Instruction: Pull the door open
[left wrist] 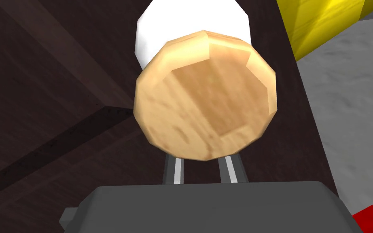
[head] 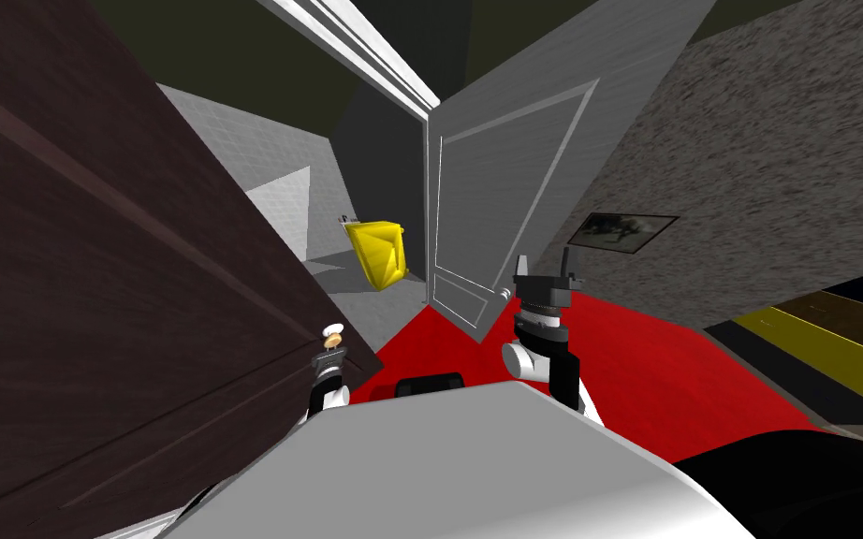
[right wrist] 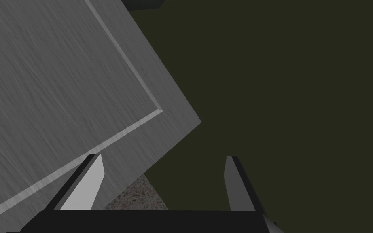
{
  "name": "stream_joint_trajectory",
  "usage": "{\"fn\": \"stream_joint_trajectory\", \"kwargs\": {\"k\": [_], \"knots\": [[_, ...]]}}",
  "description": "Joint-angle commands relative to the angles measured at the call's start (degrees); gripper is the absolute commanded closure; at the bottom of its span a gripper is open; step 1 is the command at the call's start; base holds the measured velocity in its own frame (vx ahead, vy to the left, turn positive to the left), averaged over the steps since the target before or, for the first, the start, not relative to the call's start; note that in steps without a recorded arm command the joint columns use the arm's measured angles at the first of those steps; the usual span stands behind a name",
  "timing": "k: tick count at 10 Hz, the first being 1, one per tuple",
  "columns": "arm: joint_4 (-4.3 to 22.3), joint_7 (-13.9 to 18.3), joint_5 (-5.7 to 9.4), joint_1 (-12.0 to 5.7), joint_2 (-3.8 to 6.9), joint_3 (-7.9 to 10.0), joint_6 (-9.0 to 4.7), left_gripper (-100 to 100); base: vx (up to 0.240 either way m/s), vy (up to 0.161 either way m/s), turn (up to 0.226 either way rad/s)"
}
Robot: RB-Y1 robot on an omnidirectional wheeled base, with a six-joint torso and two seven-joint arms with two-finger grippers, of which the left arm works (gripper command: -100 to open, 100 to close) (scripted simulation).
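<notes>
At dark door point(head: 93, 281), left hand point(head: 330, 350) pinched tight on tan knob point(left wrist: 205, 95).

Your floor comes in two parts. Close in you have a bright red floor point(head: 626, 365), flat and of one colour, spreading forward and to your right. Ahead it ends at a straight line, and past that line you get a pale grey floor point(head: 364, 309). On the grey part stands a yellow boxy bin point(head: 378, 251), well back from the red edge. On your far right, a chest of drawers stands just beside the red, with black, mustard yellow and dark brown bands side by side.
</notes>
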Motion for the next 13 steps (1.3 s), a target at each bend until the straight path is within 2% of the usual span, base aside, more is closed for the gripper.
{"fn": "stream_joint_trajectory", "kwargs": {"k": [1,2,3,7,10,11,12,13], "knots": [[-1.1,2.9,0.75,-0.69,0.14,-0.09,-0.53,100,-0.07,-0.005,-0.096],[-1.1,3.5,0.75,-0.69,0.14,-0.09,-0.53,100,-0.045,-0.001,-0.023],[-0.8,5.5,1.25,-0.9,0.23,-0.15,-0.55,100,-0.033,0.003,-0.06],[-0.8,5.5,1.25,-0.9,0.23,-0.15,-0.55,100,-0.009,-0.001,-0.005],[-0.1,10.8,2.58,-1.46,0.44,-0.28,-0.59,100,-0.046,0.0,-0.064],[0.1,11.1,2.58,-1.46,0.44,-0.28,-0.59,100,-0.037,0.003,-0.039],[2.3,11.1,2.58,-1.46,0.44,-0.28,-0.59,100,-0.006,0.006,-0.024],[1.3,11.1,2.58,-1.46,0.44,-0.28,-0.59,100,0.0,0.0,0.0]]}}
